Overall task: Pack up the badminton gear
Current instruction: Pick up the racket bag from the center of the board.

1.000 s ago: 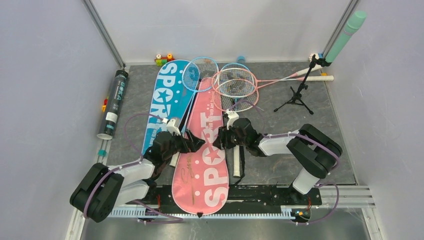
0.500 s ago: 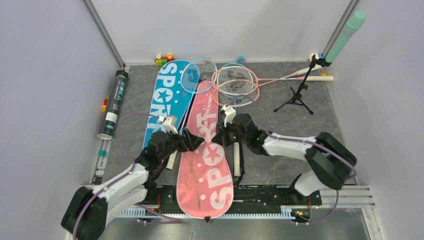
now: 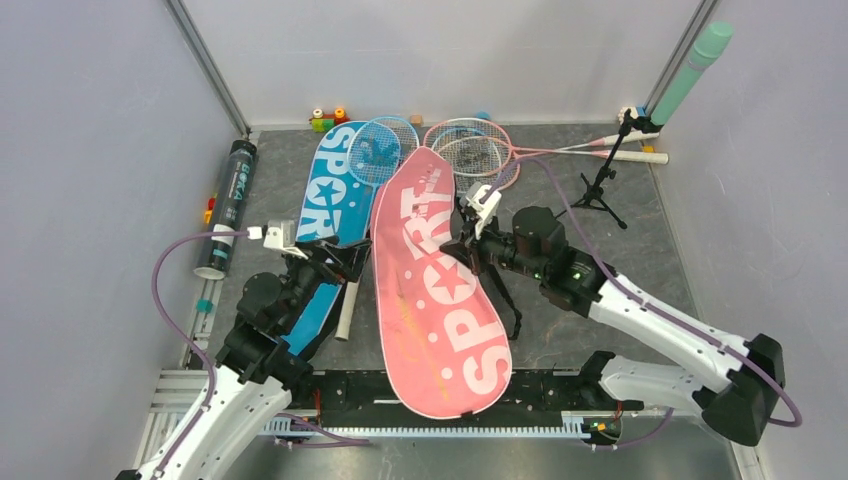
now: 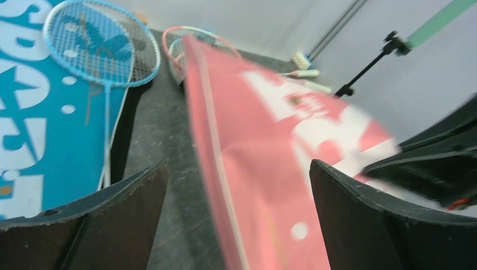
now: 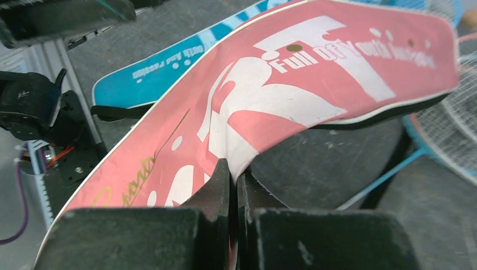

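With right end effector pinched on raised right edge of pink bag slanted across tabletop, lift slowly, bring spread left end effector to opposite edge, avoid snagging rackets beyond.

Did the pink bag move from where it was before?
Yes. The pink bag, pinched at its edge by the right claw, has swung round. Its near end slid to the right along the front rail.

The pink bag has big white letters, white dots and a star. The blue bag has white letters and dots. The blue racket and the pink racket have pale strings. The counter is dark grey.
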`<state>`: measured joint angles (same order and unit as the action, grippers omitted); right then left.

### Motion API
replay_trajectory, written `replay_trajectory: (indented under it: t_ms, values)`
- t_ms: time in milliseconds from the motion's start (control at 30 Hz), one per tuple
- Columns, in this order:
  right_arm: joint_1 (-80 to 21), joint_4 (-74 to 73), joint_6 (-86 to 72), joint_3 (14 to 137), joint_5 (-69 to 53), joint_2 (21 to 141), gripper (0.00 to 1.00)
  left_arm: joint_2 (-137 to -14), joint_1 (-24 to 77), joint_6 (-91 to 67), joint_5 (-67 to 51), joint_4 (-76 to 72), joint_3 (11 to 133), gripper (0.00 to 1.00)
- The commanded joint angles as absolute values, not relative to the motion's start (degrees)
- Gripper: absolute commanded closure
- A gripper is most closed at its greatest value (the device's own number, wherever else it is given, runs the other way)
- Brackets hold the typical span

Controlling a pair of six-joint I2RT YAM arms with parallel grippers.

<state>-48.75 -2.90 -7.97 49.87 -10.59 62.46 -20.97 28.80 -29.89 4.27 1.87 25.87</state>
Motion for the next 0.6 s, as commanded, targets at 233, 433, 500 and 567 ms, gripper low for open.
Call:
replay_trajectory:
  t_ms: [233,433,500,567]
  values:
    - [-48.9,-6.0,14.7,60.4,-2.9,53.7,1.00,-21.5,29.0,-24.7,9.2,7.9,31.9,0.00]
    - [-48.9,-0.7,27.6,58.9,-7.1,53.6,1.00,-21.8,29.1,-23.1,10.7,9.5,35.9,0.00]
    - [-48.9,3.1,24.1,57.0,-6.2,54.7,1.00,-22.1,29.0,-23.1,10.9,10.5,36.6,0.00]
    - [-48.9,5.3,9.3,56.8,2.8,56.7,1.00,-22.4,29.1,-24.6,10.8,10.6,35.6,0.00]
